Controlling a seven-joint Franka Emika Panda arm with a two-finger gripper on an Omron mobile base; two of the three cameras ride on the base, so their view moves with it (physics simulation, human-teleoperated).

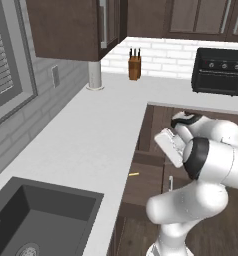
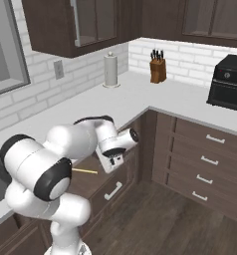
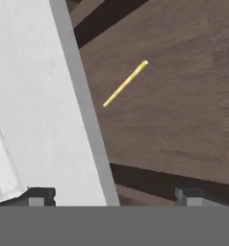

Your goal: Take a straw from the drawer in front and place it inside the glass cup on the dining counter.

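Note:
The drawer [image 3: 179, 120] stands pulled out under the white worktop's edge, and its dark wooden floor shows in the hand view. On that floor lies the thin yellow straw [image 3: 125, 83], slanted, close to the worktop's edge; it is also the straw [image 1: 134, 174] and the straw [image 2: 85, 171] in the base views. My gripper [image 3: 114, 197] hangs over the drawer and looks down into it, open, with nothing between its fingertips [image 3: 190, 195]. The straw lies ahead of the tips, apart from them. The glass cup and the dining counter are out of view.
The white L-shaped worktop [image 1: 96, 135] holds a dark sink [image 1: 36, 220], a paper roll [image 1: 94, 75], a knife block [image 1: 135, 66] and a black oven [image 1: 218, 70]. Narrower drawers [image 2: 205, 164] line the right side. Wall cabinets [image 1: 76, 25] hang overhead.

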